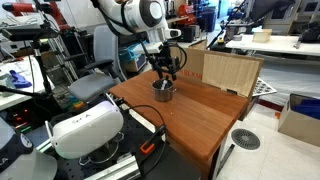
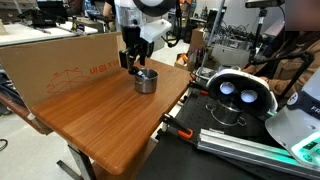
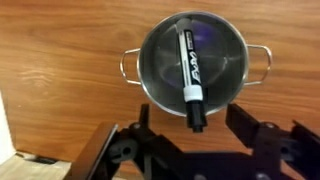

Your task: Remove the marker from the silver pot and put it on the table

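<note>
**Inspector:** Where is the marker (image 3: 189,72)?

**Assistant:** In the wrist view it lies slanted across the inside of the silver pot (image 3: 160,62), with its dark cap end resting over the rim nearest the gripper (image 3: 195,132).

**Inspector:** And the claw?

**Assistant:** The jaws are spread apart, one either side of the cap end, gripping nothing.

**Inspector:** And the pot?

**Assistant:** In both exterior views it stands upright on the wooden table (image 1: 210,115) (image 2: 100,120), the gripper (image 1: 165,72) (image 2: 133,65) hanging just above the pot (image 1: 164,92) (image 2: 146,82).

Whitish marker (image 3: 188,72), dark end jutting over rim, lying slantwise inside shiny two-handled silver pot (image 3: 153,80); upright on reddish-brown wooden surface (image 3: 60,60), toward far edge.
</note>
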`<state>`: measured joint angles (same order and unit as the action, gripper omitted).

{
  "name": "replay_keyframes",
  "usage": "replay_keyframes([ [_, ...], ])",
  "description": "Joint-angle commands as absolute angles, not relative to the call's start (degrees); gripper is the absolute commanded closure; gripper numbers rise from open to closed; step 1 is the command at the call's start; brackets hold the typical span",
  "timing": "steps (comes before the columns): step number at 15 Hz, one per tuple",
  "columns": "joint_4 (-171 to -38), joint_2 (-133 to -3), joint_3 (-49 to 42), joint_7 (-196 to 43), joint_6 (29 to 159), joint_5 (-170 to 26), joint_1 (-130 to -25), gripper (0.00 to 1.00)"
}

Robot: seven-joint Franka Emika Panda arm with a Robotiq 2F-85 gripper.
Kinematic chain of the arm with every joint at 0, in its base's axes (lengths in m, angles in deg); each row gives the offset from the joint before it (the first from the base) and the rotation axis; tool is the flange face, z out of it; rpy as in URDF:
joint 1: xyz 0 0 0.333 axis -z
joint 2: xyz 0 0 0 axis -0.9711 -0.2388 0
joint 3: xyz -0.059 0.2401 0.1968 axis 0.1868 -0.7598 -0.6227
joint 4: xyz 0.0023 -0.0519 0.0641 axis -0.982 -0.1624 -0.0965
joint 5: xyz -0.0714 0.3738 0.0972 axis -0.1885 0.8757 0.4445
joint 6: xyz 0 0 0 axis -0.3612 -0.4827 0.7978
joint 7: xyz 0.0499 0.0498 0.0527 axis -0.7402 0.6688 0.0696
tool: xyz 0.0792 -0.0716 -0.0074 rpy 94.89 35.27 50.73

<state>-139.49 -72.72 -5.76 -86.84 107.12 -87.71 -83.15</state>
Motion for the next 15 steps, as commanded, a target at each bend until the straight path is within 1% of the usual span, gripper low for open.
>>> replay_keyframes([
  [1,-138.87,-73.40,-6.11,-84.62,107.46,-85.57,-82.98,0.50],
  [3,-138.75,-73.43,-6.27,-84.44,107.35,-85.17,-83.09,0.63],
  [7,-138.59,-73.35,-6.41,-84.32,107.21,-84.96,-83.17,0.94],
  [8,-138.63,-73.30,-6.36,-84.29,107.28,-84.97,-83.17,0.99],
  [9,-138.60,-73.32,-6.36,-84.24,107.26,-84.86,-83.15,0.94],
  [15,-139.44,-71.68,-7.75,-83.29,105.46,-81.85,-82.70,0.94],
])
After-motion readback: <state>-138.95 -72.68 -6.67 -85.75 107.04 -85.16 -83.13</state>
